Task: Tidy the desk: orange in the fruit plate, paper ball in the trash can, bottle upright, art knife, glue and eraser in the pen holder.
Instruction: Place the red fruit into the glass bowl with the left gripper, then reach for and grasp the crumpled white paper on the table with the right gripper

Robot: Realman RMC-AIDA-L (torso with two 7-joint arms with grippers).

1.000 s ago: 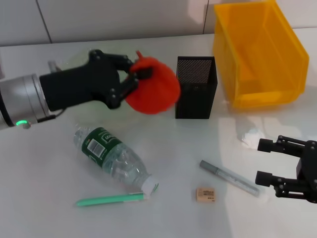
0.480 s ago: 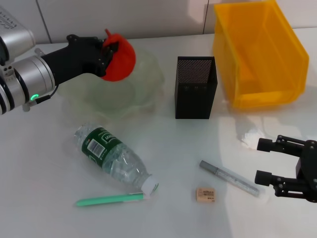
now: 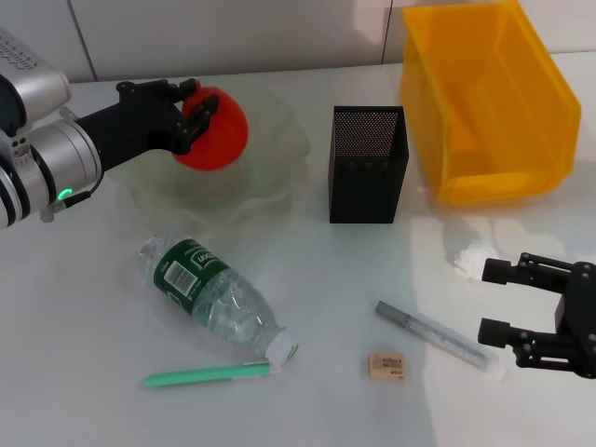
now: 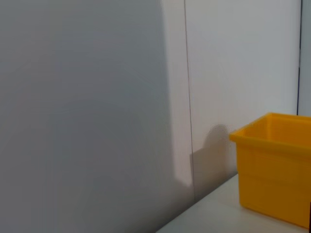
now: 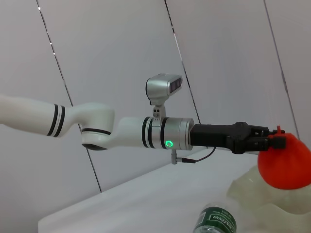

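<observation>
My left gripper (image 3: 193,116) is shut on the red-orange orange (image 3: 219,132) and holds it over the pale-green fruit plate (image 3: 272,160) at the back left. The right wrist view shows the same grip (image 5: 272,141) on the orange (image 5: 286,165). The bottle (image 3: 216,298) lies on its side in front of the plate. The black mesh pen holder (image 3: 368,177) stands mid-table, with the yellow trash can (image 3: 489,102) behind and to its right. The beige eraser (image 3: 386,364) and a grey knife-like stick (image 3: 431,334) lie at the front. My right gripper (image 3: 488,303) is open and empty at the front right.
A green stick (image 3: 209,375) lies by the bottle's cap. A small white crumpled lump (image 3: 468,257) sits just behind the right gripper. The left wrist view shows only the wall and the trash can (image 4: 274,167).
My left gripper has carried the orange left and back, from beside the pen holder to over the fruit plate, and has come a little lower. The right arm has not moved.
</observation>
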